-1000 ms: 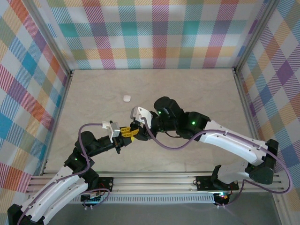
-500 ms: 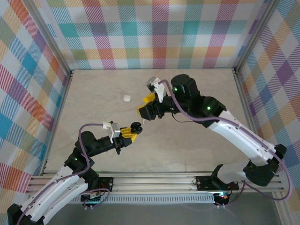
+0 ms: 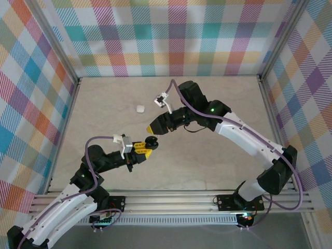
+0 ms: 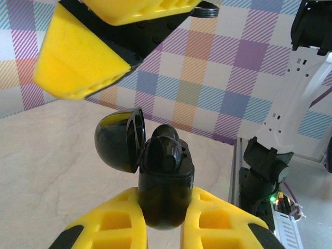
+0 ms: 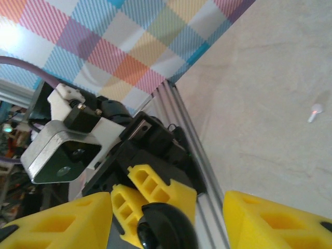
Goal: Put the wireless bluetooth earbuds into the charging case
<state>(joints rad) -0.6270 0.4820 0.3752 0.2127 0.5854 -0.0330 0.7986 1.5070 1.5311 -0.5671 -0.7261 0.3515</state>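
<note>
Two-handed, clamping glossy black open-lidded charging case (image 4: 166, 176) steady in left gripper (image 4: 165, 218), hovering right gripper (image 5: 166, 207) spread, empty, just beyond, needing gentle pinch on small black earbud (image 3: 139, 108).

right gripper (image 3: 154, 128): a sec ago it's right on the charging case (image 3: 151, 141), now it's clear of it | path: half a sec ago it's pulled up the table (image 3: 218, 155), now it dips back and hangs just short of the case | right arm (image 3: 244, 140): wrist ends up farther up the table than at the start
</note>
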